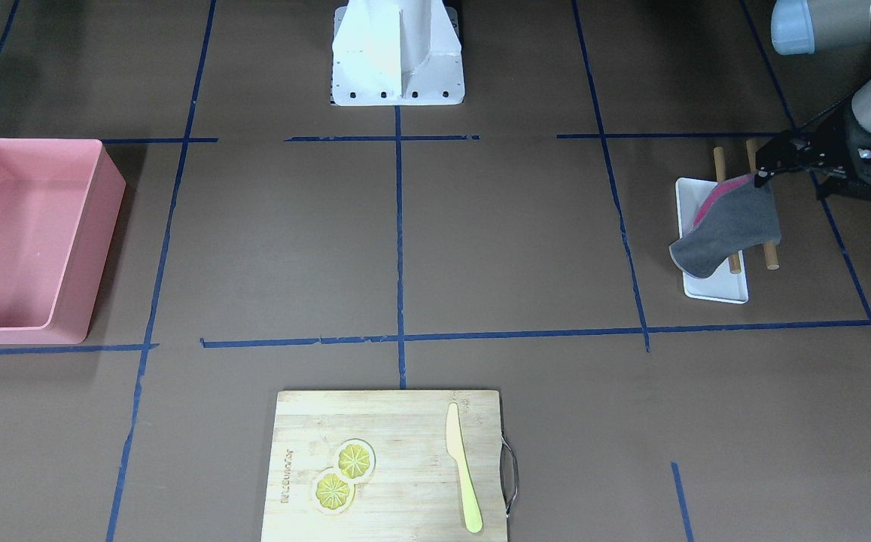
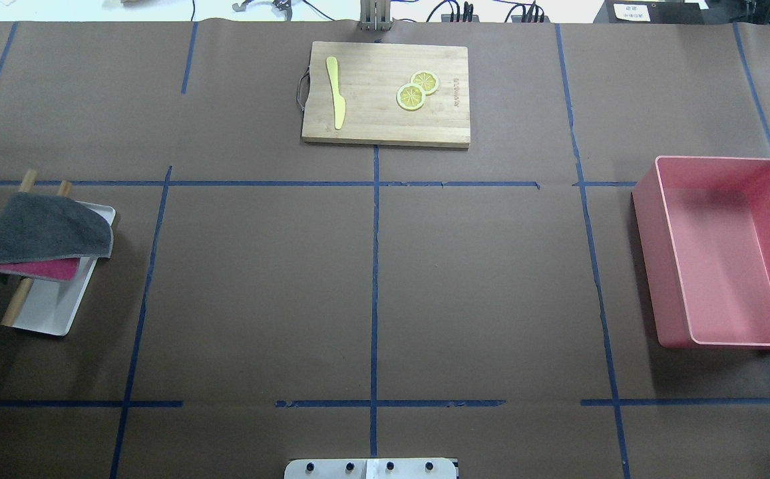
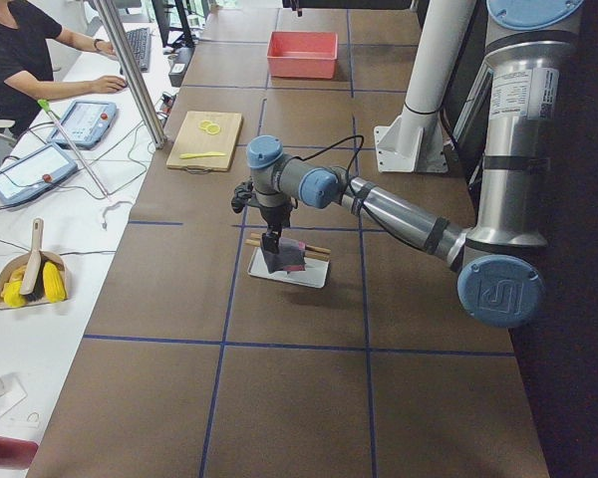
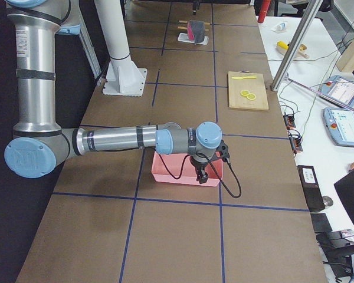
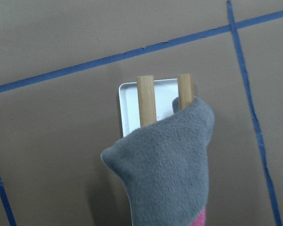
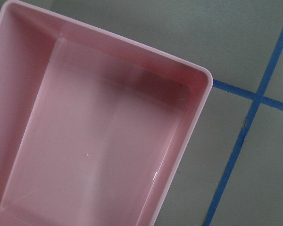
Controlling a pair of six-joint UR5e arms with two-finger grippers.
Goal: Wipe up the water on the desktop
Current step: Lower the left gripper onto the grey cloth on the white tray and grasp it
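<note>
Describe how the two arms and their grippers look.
The left arm and right arm match: silver-grey tubes, black bands, round light-blue joint caps bearing a pale logo; the left's upright segment carries a printed label. The left gripper and right gripper are black, and a thin black cable loops by each wrist.

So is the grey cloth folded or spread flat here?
Folded: the grey cloth is doubled over, pink face inside, draped across the wooden rods.
</note>
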